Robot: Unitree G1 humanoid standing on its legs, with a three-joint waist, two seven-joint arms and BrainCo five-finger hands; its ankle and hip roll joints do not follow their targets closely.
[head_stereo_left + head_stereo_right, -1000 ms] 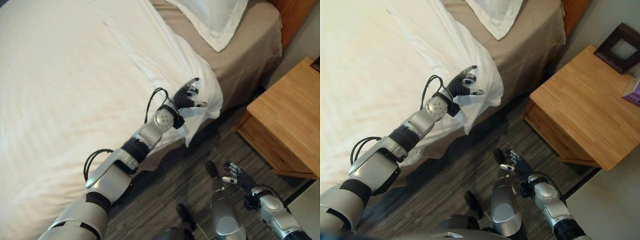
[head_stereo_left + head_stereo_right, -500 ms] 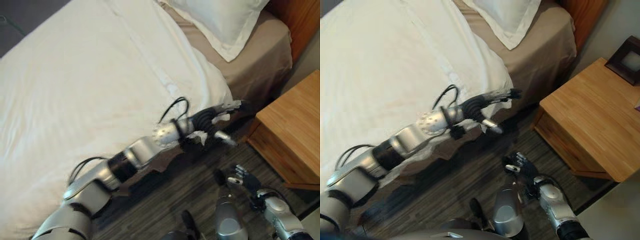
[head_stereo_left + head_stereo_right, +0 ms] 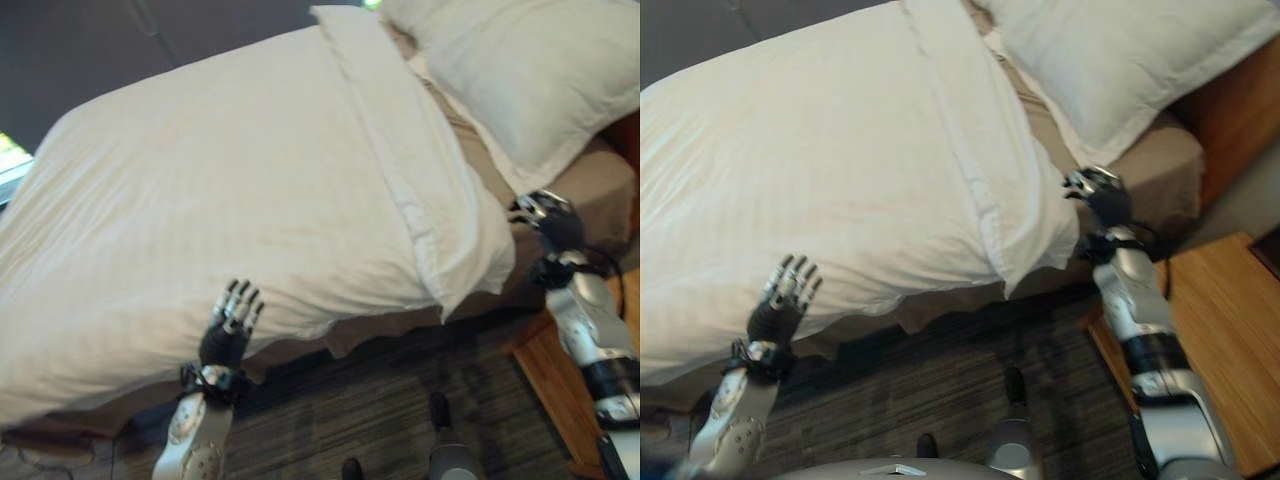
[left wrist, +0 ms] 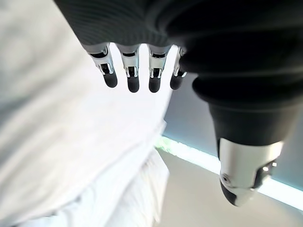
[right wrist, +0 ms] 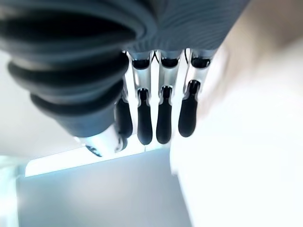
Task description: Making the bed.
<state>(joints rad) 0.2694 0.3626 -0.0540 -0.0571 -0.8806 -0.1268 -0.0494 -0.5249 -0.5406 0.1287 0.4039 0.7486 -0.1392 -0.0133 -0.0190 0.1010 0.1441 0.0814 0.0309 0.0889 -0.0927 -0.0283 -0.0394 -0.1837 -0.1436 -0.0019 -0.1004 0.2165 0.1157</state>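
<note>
White duvet (image 3: 250, 200) covers the bed, its folded corner hanging beside the pillow (image 3: 520, 70). Left hand (image 3: 228, 330) moves above its near edge, fingers straight. Right hand (image 3: 548, 215) hovers by that corner, fingers relaxed, empty.

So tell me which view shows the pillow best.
The right eye view: the pillow lies at the bed's head, its top partly cut off by the picture's edge. The left eye view shows it too, more cropped at the edge. The wrist views show pale bedding past the fingers, nothing I can tell as the pillow.

pillow (image 3: 540, 75) – cut off by edge, nightstand (image 3: 1225, 330) too
</note>
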